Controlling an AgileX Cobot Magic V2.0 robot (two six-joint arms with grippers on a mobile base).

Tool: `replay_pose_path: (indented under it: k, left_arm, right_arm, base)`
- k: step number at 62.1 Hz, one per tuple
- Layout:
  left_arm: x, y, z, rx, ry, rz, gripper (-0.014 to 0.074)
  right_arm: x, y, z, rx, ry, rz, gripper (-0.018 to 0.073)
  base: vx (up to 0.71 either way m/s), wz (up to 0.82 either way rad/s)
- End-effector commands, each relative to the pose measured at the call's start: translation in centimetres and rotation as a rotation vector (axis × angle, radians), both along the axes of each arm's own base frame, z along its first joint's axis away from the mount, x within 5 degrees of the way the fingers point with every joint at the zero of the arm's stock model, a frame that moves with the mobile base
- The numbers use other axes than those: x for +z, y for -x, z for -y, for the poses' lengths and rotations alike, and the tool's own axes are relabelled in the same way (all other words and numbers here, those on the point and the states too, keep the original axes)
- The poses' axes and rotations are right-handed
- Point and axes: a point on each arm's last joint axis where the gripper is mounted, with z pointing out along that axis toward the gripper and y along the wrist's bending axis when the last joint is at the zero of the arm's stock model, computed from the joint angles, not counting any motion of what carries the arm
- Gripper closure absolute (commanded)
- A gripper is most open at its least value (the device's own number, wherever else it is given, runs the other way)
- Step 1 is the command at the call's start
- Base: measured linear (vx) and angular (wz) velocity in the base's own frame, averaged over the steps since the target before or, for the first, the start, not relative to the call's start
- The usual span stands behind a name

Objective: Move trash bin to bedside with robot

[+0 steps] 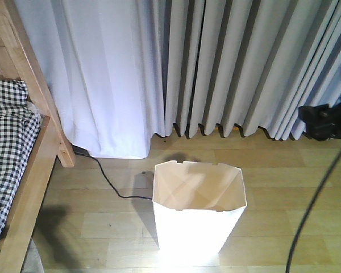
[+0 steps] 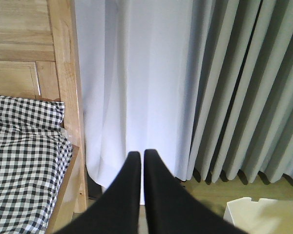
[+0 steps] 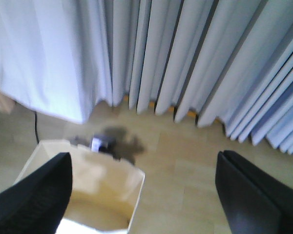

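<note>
The white trash bin (image 1: 198, 219) stands upright on the wooden floor, with its cream inside showing. The bed (image 1: 8, 136), with checked bedding and a light wooden frame, lies to its left, a strip of floor between them. My right gripper (image 3: 144, 161) hangs open to the right of the trash bin (image 3: 95, 187). In its wrist view its left finger (image 3: 41, 195) overlaps the bin and its right finger (image 3: 256, 195) is over bare floor. In the front view the black right arm (image 1: 324, 121) shows at the right edge. My left gripper (image 2: 141, 157) is shut on nothing, pointing at the curtain beside the bed (image 2: 24, 161). A corner of the bin (image 2: 246, 214) shows low right.
Grey and white curtains (image 1: 216, 62) hang to the floor along the back. A loose black cable (image 1: 111, 185) runs over the floor from the bed's leg toward the bin. A black arm cable (image 1: 315, 199) trails at the right.
</note>
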Motion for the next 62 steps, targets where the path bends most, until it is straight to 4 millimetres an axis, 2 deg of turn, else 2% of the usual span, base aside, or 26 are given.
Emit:
replay_pose_path:
  k: [1, 15, 29, 34, 41, 56, 62]
  left_arm:
    - [0.3, 0.0, 0.0, 0.004, 0.01, 0.071, 0.0602]
    - [0.3, 0.0, 0.0, 0.004, 0.01, 0.071, 0.0602]
    - [0.3, 0.0, 0.0, 0.004, 0.01, 0.071, 0.0602]
    - [0.3, 0.0, 0.0, 0.004, 0.01, 0.071, 0.0602]
    - [0.3, 0.0, 0.0, 0.004, 0.01, 0.071, 0.0602]
    - [0.3, 0.0, 0.0, 0.004, 0.01, 0.071, 0.0602]
    - [0.3, 0.0, 0.0, 0.004, 0.01, 0.071, 0.0602]
  right_arm:
    - [2.3, 2.5, -0.1, -0.042, -0.012, 0.132, -0.0022]
    - [3.3, 9.0, -1.1, -0.059, -0.021, 0.337, -0.0022]
    - [2.2, 13.2, -2.1, -0.034, -0.061, 0.45, -0.0022]
    - [2.5, 14.4, -2.4, -0.011, -0.064, 0.499, -0.0022]
    - [2.6, 15.3, -2.8, 0.019, -0.081, 0.519, -0.0022]
    - [2.6, 15.4, -2.9, 0.029, -0.08, 0.514, -0.0022]
    - [2.7, 15.3, -2.6, -0.002, -0.074, 0.526, 0.0033]
  base:
    - [0.0, 0.0]
    - [0.0, 0.0]
    - [0.0, 0.0]
    - [0.0, 0.0]
    - [0.0, 0.0]
    - [0.0, 0.0]
    - [0.0, 0.0]
